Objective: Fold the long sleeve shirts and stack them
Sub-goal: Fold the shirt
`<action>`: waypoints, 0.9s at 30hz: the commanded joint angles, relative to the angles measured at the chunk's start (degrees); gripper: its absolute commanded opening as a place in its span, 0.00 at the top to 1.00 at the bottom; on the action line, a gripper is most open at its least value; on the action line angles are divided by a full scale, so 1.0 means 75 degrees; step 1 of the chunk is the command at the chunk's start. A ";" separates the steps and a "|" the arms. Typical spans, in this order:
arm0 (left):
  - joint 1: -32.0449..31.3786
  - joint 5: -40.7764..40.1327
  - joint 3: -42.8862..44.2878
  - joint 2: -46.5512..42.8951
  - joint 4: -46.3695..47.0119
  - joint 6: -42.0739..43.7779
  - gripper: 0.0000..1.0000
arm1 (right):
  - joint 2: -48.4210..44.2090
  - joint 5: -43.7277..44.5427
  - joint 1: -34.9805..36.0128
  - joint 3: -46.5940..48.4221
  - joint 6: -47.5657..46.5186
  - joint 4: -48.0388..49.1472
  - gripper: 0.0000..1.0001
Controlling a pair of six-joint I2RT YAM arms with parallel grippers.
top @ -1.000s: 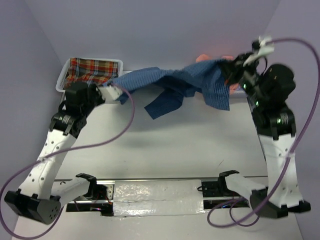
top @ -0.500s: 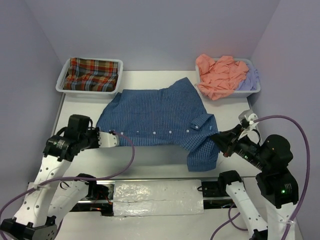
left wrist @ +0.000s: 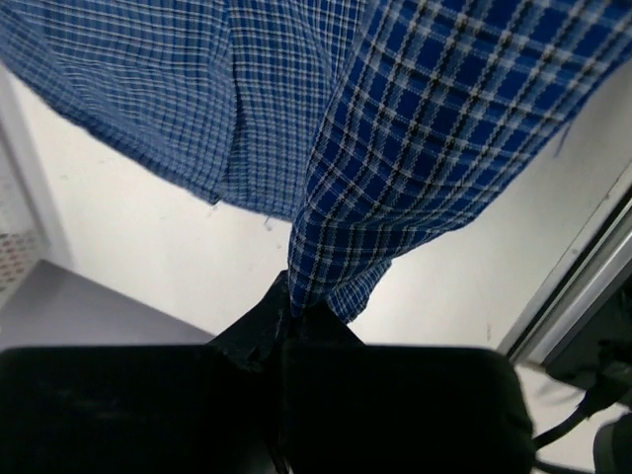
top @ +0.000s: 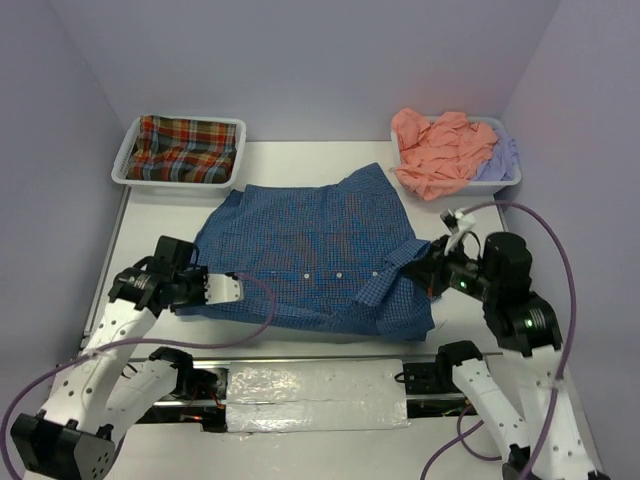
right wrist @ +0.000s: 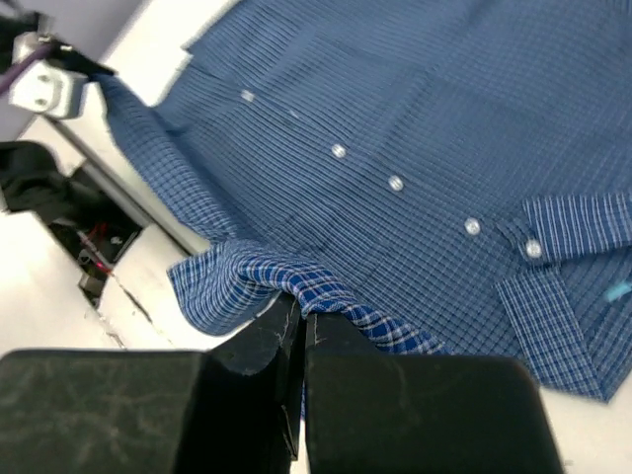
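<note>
The blue fine-checked long sleeve shirt (top: 310,250) lies spread on the white table, its button row facing up. My left gripper (top: 236,288) is shut on its near-left edge, and the cloth rises out of the jaws (left wrist: 296,308) in the left wrist view. On the near-right side my right gripper (top: 428,268) is shut on a fold of the shirt (right wrist: 464,128), with checked cloth bunched over the closed tips (right wrist: 304,314). A red-green plaid shirt (top: 185,148) lies in the left tray. Salmon orange (top: 440,150) and pale lavender (top: 502,152) shirts are heaped in the right tray.
A white plastic tray (top: 122,172) stands at the back left and another (top: 516,180) at the back right. A metal rail (top: 320,385) runs along the near table edge between the arm bases. Purple cables loop from both arms.
A second ago the blue shirt hung stretched in the air between raised grippers. It now lies flat on the table, with both grippers lowered near the front edge and still gripping it.
</note>
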 commanded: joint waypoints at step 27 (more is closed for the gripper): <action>0.0751 -0.0743 -0.0668 0.3537 0.3462 -0.3341 0.64 | 0.5632 0.1706 0.0163 0.0497 0.0734 0.3527 1.00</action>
